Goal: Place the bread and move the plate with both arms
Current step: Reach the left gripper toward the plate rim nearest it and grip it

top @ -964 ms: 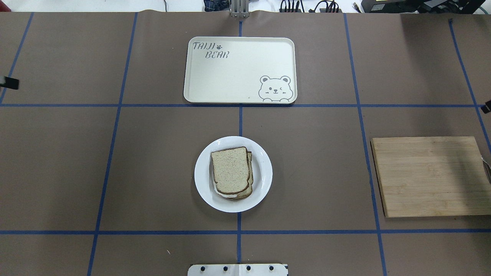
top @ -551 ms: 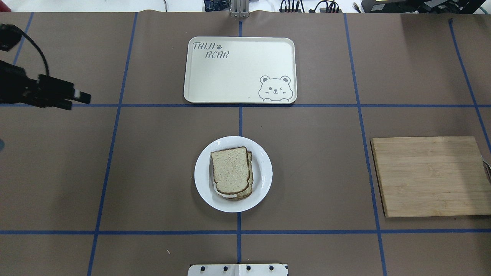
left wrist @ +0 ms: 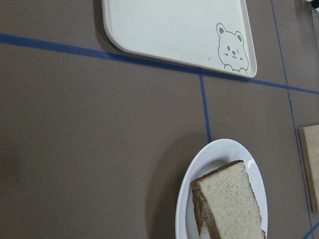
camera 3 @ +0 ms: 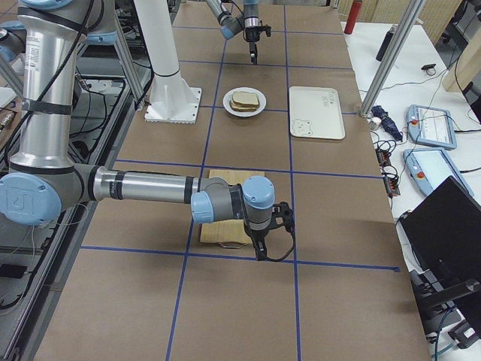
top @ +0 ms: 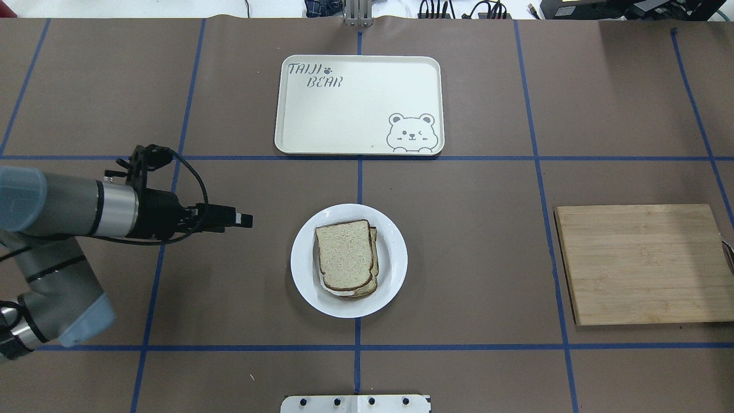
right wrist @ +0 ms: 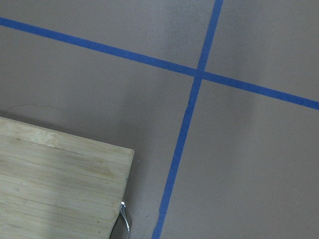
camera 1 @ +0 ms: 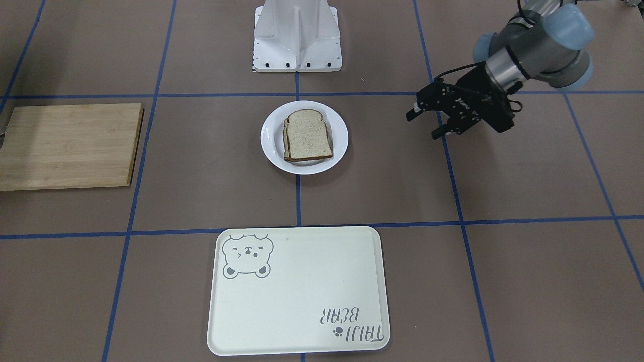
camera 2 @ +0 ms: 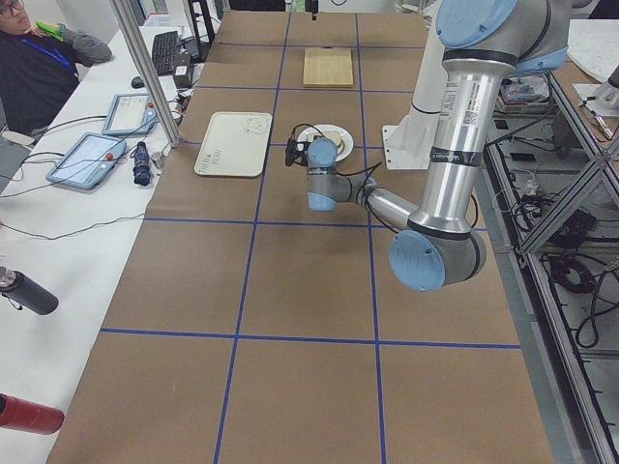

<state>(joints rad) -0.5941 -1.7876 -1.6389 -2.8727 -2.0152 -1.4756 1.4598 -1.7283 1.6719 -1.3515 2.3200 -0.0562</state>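
The bare bread [top: 344, 254] lies on top of a second slice on the round white plate [top: 395, 258] at the table's middle; a little white shows between the slices. Bread [camera 1: 308, 133] and plate [camera 1: 271, 138] also show in the front view, and both show in the left wrist view, bread [left wrist: 232, 201] and plate [left wrist: 187, 199]. My left gripper [top: 243, 219] is well above the table, left of the plate and apart from it. In the front view it [camera 1: 422, 125] is open and empty. My right gripper [camera 3: 259, 248] shows in the right side view, by the wooden board; I cannot tell its state.
A cream tray [top: 344, 109] with a bear drawing lies beyond the plate. A wooden cutting board [top: 642, 264] lies at the right, with a small metal piece [right wrist: 124, 219] at its edge. The robot's base plate [top: 355, 403] is at the near edge.
My left arm has come in from the left edge and swung right and nearer, toward the plate. The black tip at the right edge one second ago has left the overhead view.
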